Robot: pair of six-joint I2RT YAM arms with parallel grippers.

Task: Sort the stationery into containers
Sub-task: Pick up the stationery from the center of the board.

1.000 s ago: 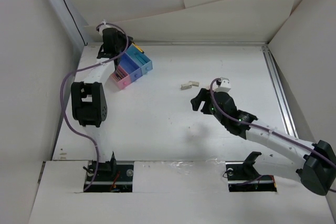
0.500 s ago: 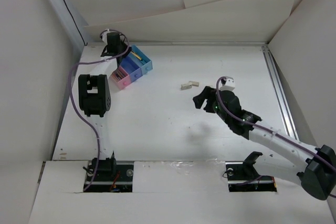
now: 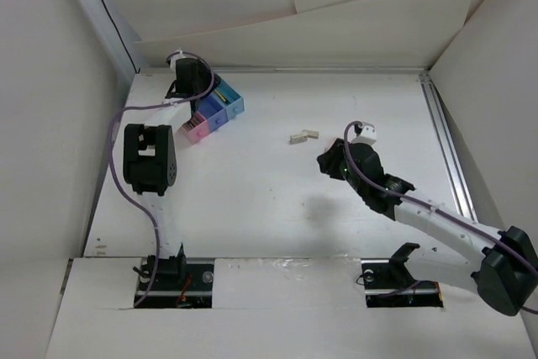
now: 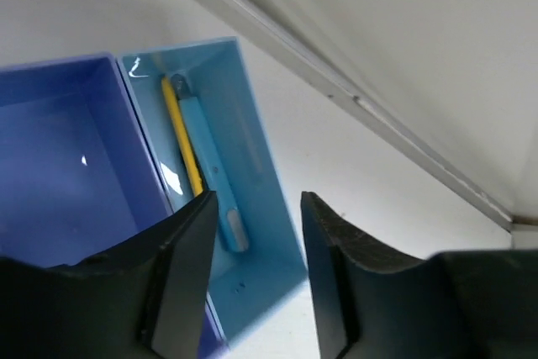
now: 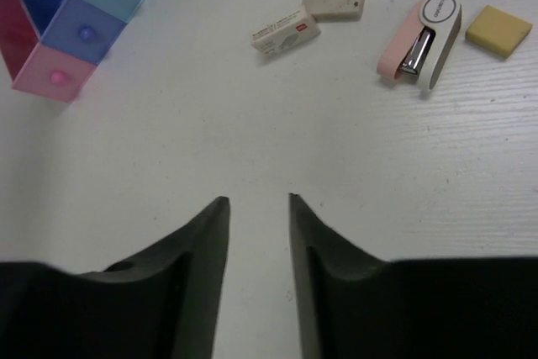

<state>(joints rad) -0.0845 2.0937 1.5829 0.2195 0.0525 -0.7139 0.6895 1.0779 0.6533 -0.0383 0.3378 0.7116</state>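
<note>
The light is bright, even and diffuse everywhere. In the top view the white surface (image 3: 252, 224) is almost washed out, with only a faint soft shadow at the centre, beside the right arm (image 3: 437, 223). In the left wrist view small white spots of glare sit on the purple-blue box (image 4: 59, 149) and the light blue box (image 4: 244, 166). The dark left claw (image 4: 256, 283) at the bottom is blurred. In the right wrist view the surface is sharp, but the right claw (image 5: 258, 283) at the lower edge is out of focus.
</note>
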